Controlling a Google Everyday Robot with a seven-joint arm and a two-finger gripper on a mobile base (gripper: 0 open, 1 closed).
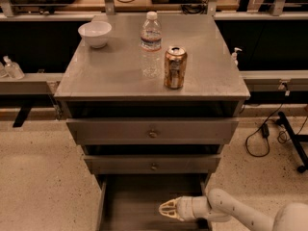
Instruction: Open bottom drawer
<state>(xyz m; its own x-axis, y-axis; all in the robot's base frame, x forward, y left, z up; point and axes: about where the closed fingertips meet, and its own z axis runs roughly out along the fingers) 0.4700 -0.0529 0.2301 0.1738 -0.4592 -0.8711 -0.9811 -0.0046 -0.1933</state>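
Flooring (pixel 38 186) of speckled beige surrounds a grey metal cabinet top (pixel 110 76) bearing a white bowl (pixel 95 32), clear plastic bottle (pixel 151 44) and gold can (pixel 174 67), labels unreadable. Below, the grey bottom drawer (pixel 130 201) stands pulled out; the pale gripper (pixel 168 209) hangs over its inside, its grip impossible to tell.

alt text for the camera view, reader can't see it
The robot's gripper hangs over the pulled-out bottom drawer of a grey three-drawer cabinet. On top stand a white bowl, a water bottle and a can.

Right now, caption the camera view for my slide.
Grey metal bottom drawer stands pulled out, with the robot's white end effector poised over its plain interior.
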